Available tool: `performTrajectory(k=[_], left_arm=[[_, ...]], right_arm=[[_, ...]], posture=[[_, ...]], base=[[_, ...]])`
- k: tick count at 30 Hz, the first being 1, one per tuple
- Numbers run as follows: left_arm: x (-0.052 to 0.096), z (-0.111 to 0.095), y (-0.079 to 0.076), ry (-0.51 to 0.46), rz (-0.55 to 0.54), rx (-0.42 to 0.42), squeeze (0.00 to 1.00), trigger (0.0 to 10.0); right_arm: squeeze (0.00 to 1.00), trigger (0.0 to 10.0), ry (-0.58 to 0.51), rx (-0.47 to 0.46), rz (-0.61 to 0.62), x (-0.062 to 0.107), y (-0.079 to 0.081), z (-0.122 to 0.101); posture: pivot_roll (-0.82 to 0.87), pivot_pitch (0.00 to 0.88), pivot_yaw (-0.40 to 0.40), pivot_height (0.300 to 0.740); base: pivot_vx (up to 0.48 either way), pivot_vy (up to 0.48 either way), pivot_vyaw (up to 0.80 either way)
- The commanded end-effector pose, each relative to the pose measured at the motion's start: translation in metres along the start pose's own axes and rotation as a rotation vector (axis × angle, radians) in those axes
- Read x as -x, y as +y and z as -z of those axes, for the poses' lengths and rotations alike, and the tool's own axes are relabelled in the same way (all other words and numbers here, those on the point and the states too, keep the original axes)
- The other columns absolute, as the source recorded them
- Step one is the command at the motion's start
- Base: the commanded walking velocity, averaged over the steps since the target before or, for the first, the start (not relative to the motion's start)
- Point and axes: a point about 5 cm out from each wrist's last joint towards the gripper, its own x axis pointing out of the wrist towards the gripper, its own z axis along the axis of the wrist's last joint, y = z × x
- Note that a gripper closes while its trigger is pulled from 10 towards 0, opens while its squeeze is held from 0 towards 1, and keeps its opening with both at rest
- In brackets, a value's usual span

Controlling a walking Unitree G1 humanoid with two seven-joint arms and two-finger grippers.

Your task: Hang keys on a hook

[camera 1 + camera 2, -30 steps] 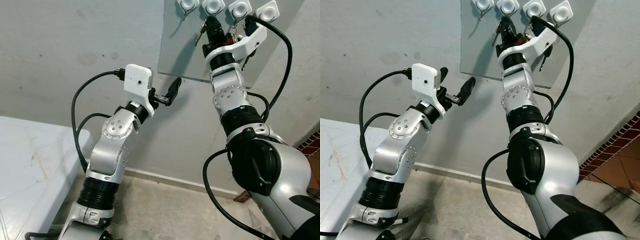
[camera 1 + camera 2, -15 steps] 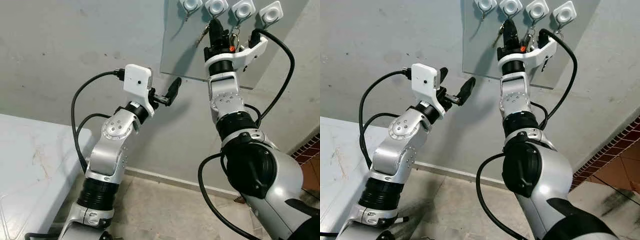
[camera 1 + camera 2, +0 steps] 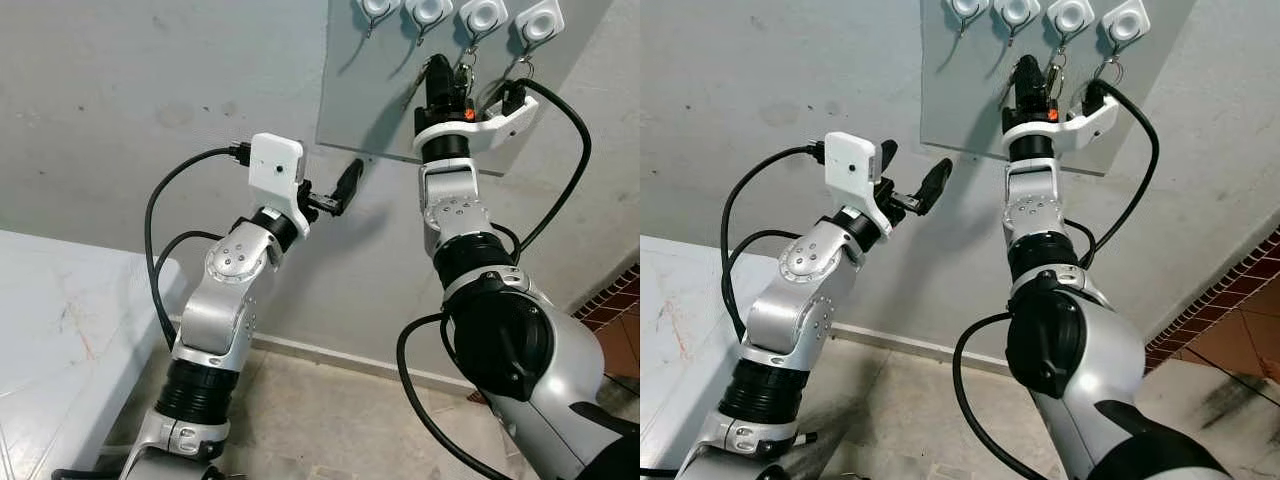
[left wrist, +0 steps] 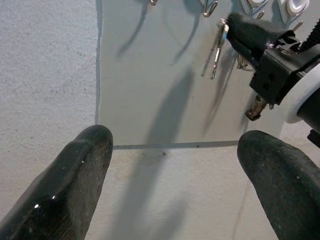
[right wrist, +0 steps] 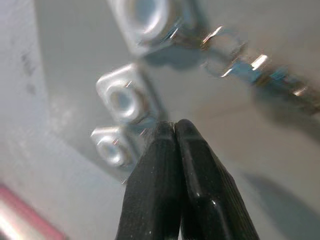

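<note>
Several white hooks line the top of a grey panel [image 3: 375, 110] on the wall. A bunch of keys [image 3: 463, 70] hangs by its ring from the third hook from the left [image 3: 483, 15]. One key [image 4: 216, 50] dangles to the left of the ring. My right gripper [image 3: 438, 68] points up just below the hooks, shut. In the right wrist view its fingertips [image 5: 175, 131] press together with nothing between them, apart from the key ring [image 5: 225, 50]. My left gripper [image 3: 328, 188] stands open below the panel's lower left corner, holding nothing.
The two left hooks [image 3: 428, 10] [image 3: 540, 22] carry no keys. A white table [image 3: 60, 320] stands at the lower left against the grey wall. Bare concrete floor lies below, and red brick tiles [image 3: 622, 298] show at the right edge.
My right gripper has drawn down and away from the hooks while its wrist turned. The key at its fingertips came down with it. The left arm has hardly moved.
</note>
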Motion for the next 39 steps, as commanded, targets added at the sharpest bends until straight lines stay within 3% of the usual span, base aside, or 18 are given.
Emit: performTrajectory(k=[1, 6, 13, 28, 39], left_arm=[[0.000, -0.004, -0.003, -0.012, 0.007, -0.006, 0.00, 10.0], [0.000, -0.004, -0.004, -0.012, 0.008, -0.005, 0.00, 10.0], [0.001, -0.004, -0.004, -0.011, 0.006, -0.003, 0.00, 10.0], [0.002, -0.004, -0.003, -0.008, 0.005, -0.001, 0.00, 10.0], [0.002, -0.003, -0.003, -0.004, 0.002, 0.001, 0.00, 10.0]], right_arm=[[0.00, 10.0, 0.016, 0.010, -0.067, -0.007, 0.012, 0.001], [0.00, 10.0, 0.007, -0.004, -0.115, -0.014, 0.024, 0.000], [0.00, 10.0, -0.029, -0.012, -0.101, -0.020, 0.028, -0.008], [0.00, 10.0, -0.024, -0.020, 0.002, -0.013, 0.012, -0.008], [0.00, 10.0, -0.014, -0.029, -0.014, -0.016, 0.017, -0.006]], posture=[[0.03, 0.081, -0.042, 0.732], [0.03, 0.080, -0.042, 0.732], [0.03, 0.085, -0.044, 0.732], [0.02, 0.097, -0.041, 0.732], [0.03, 0.098, -0.043, 0.732]], base=[[0.000, 0.000, 0.00], [0.000, 0.000, 0.00], [0.000, 0.000, 0.00], [0.000, 0.000, 0.00], [0.000, 0.000, 0.00]])
